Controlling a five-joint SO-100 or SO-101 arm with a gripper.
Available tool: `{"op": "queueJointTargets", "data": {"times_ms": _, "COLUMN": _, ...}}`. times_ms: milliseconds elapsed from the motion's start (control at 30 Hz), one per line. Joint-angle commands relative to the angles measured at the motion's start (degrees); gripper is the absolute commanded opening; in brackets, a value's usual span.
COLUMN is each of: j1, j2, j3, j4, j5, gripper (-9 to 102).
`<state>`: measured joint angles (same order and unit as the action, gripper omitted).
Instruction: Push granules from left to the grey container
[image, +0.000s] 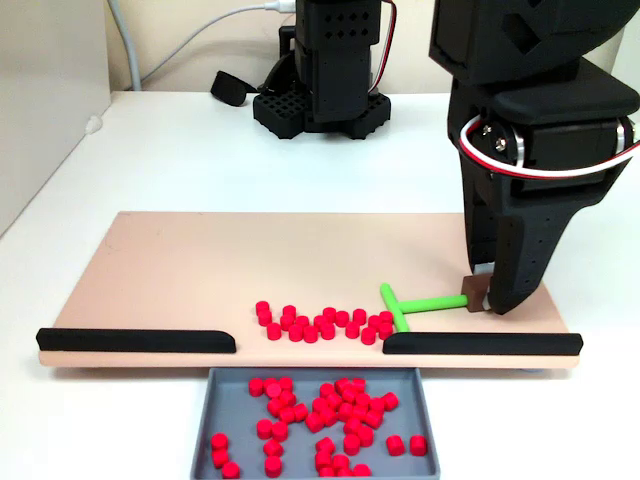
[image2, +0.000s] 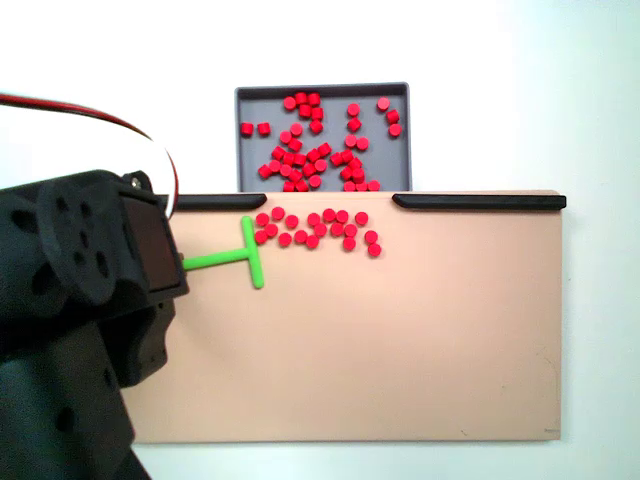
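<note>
Red granules (image: 325, 325) clustered at tan board's (image: 180, 270) near edge, by the strip gap; more inside grey container (image: 212, 400) below. Pincer (image: 487, 296) clamped on green pusher's (image: 412, 304) handle.

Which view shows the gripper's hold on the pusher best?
The fixed view with the gripper at right: its tips clamp the green pusher's brown end. In a fixed view from above, the arm hides the grip, and the pusher emerges beside it.

no readable text, labels, brands, numbers or signs anywhere
</note>
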<state>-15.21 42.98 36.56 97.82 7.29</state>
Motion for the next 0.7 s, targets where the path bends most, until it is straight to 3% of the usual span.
{"op": "queueJointTargets", "data": {"times_ms": 0, "j1": 1.1, "j2": 0.2, "j3": -1.7, "j4": 0.0, "j5": -0.7, "gripper": 0}}
{"op": "queueJointTargets", "data": {"times_ms": 667, "j1": 2.3, "j2": -0.1, "j3": -1.7, "j4": 0.0, "j5": -2.5, "gripper": 0}}
